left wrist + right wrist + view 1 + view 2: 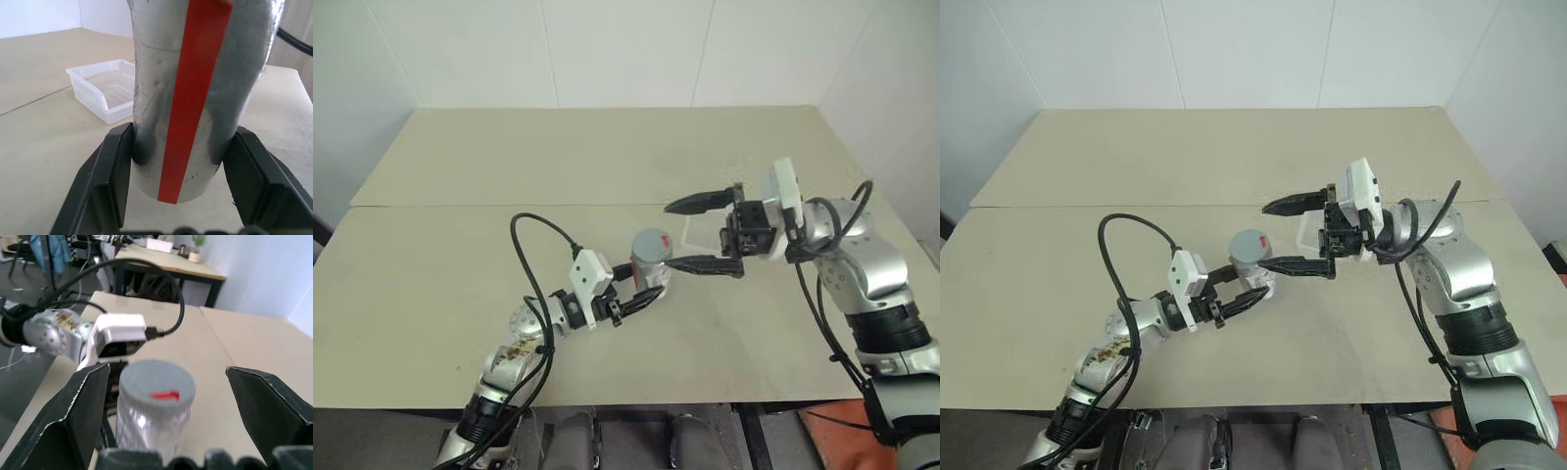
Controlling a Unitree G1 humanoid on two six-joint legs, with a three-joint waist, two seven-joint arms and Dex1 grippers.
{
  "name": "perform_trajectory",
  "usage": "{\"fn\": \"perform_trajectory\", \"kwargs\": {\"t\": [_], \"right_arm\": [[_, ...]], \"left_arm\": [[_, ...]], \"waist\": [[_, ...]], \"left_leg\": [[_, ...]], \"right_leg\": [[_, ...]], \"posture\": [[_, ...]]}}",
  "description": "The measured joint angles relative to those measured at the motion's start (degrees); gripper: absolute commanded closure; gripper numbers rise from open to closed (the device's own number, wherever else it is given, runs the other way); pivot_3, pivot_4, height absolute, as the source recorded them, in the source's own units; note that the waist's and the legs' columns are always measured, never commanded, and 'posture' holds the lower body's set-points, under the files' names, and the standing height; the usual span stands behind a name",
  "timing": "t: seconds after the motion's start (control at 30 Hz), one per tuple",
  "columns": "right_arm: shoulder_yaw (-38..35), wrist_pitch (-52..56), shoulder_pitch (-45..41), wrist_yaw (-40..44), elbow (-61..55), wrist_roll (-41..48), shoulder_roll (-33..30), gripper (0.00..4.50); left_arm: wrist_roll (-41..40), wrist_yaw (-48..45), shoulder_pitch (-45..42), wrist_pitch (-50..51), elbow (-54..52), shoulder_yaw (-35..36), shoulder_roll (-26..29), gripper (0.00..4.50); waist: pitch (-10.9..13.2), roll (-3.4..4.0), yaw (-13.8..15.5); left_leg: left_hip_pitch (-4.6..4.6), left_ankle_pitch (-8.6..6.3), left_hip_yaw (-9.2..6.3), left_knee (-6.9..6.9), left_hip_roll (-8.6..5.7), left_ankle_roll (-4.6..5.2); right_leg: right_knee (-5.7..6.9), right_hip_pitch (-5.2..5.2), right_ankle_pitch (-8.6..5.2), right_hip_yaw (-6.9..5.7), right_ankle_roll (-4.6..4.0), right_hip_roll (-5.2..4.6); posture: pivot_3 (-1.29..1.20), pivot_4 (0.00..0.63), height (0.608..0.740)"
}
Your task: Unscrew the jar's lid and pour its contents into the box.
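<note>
The clear jar [651, 264] is held upright above the middle of the table, a red strip [193, 93] running down its side. Its grey lid [652, 241], with a small red mark on top, sits on it. My left gripper [644, 284] is shut on the jar's lower body from the near left. My right gripper [668, 235] is open at lid height just right of the jar, with one finger beyond the lid and one nearer, not touching it. The clear box [105, 90] lies on the table behind the jar, partly hidden by the right gripper. The contents are hidden.
The beige table [460, 274] has a seam running across it behind the jar. A black cable [533, 235] loops up from my left arm. White walls close off the table's far side and the right.
</note>
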Motion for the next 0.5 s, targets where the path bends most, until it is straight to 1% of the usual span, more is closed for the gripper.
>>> {"fn": "perform_trajectory", "kwargs": {"t": [0.1, 0.17, 0.5], "right_arm": [[-0.2, 2.6, 0.9, -3.8, -2.6, -1.2, 2.0, 0.05], [-0.2, 3.6, 1.0, -4.9, -3.7, -1.4, 2.6, 0.05], [0.3, 4.3, 1.1, -5.7, -5.4, -5.5, 6.5, 0.05]], "left_arm": [[0.8, 0.1, -0.2, -0.1, 0.8, 0.0, -0.2, 2.07], [0.9, 0.1, -0.2, -0.1, 0.9, 0.0, -0.5, 2.07], [1.2, 0.2, -0.2, -1.0, 1.1, 0.0, -0.9, 2.07]], "waist": [[0.0, 0.0, 0.1], [0.0, 0.0, 0.1], [0.0, 0.0, 0.1]], "left_leg": [[-0.04, -0.01, 0.0, 0.01, -0.02, 0.01], [-0.04, -0.01, 0.0, 0.01, -0.02, 0.01], [-0.03, 0.0, 0.0, 0.01, -0.02, 0.02]], "right_leg": [[-0.03, -0.01, 0.0, 0.0, 0.0, -0.01], [-0.03, -0.01, 0.0, 0.0, 0.0, -0.01], [-0.02, 0.0, 0.0, 0.0, 0.0, 0.01]], "posture": [[0.0, 0.15, 0.74], [0.0, 0.15, 0.74], [0.0, 0.15, 0.74]]}}
